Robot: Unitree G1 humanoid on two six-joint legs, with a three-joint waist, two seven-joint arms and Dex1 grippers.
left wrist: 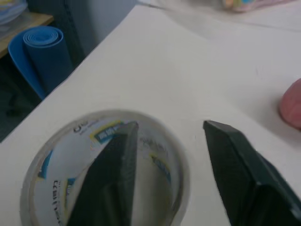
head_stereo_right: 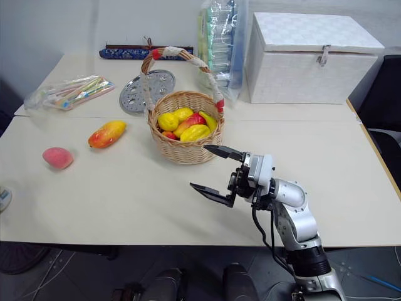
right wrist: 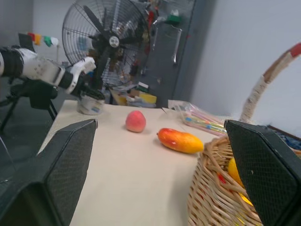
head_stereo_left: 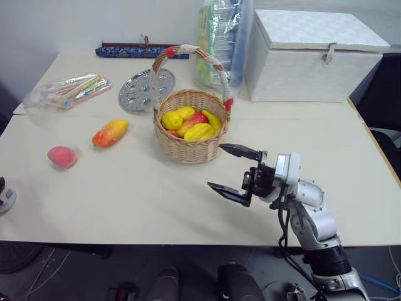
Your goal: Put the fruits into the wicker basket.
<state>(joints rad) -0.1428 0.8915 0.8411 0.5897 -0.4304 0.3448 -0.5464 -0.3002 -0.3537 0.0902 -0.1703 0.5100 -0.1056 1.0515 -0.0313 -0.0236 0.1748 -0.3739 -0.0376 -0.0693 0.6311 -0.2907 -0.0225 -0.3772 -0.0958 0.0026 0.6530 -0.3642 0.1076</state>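
The only printing in sight is on the tape roll [left wrist: 106, 165], seen in the left wrist view: blue and yellow label patches and dark lettering run around its inner ring. The letters are too blurred and partly covered by a black finger [left wrist: 110, 179] to make out any word. No other text, number or sign can be read.

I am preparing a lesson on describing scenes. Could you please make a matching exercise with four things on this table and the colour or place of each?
Things:
1. peach
2. mango
3. wicker basket
4. lidded box

Descriptions:
A. white, at the table's far right
B. holds yellow and red fruits
C. pink, nearest the table's left edge
D. orange-yellow, between the peach and the basket

Pairs: 1-C, 2-D, 3-B, 4-A
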